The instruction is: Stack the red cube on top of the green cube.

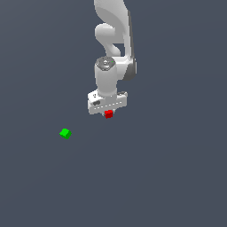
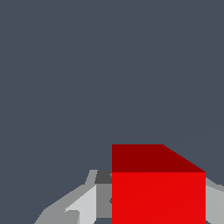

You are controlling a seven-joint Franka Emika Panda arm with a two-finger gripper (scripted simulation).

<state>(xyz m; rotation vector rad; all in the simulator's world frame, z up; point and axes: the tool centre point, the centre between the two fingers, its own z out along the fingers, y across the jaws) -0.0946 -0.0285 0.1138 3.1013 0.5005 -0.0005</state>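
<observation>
Gripper (image 1: 108, 113) clamps red cube (image 1: 108, 114) (fingers flank it) | green cube (image 1: 65, 133) well apart

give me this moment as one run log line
phase: at red cube | pincer: around red cube, grip state unclear | green cube: apart, toward exterior view's left, bare | stack: not done

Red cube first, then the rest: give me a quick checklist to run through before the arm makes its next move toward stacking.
1. Red cube sits between the tool's fingers: ok, the wrist view shows a finger on each side.
2. Grip firmly closed on the cube: cannot tell; contact isn't clearly shown.
3. Cube lifted off the surface: cannot tell from these angles.
4. Green cube located: ok, toward the exterior view's left, apart from the tool.
5. Green cube's top free: ok, nothing on it.
6. Tool lined up over the green cube: not ok, it is not above it yet.
</observation>
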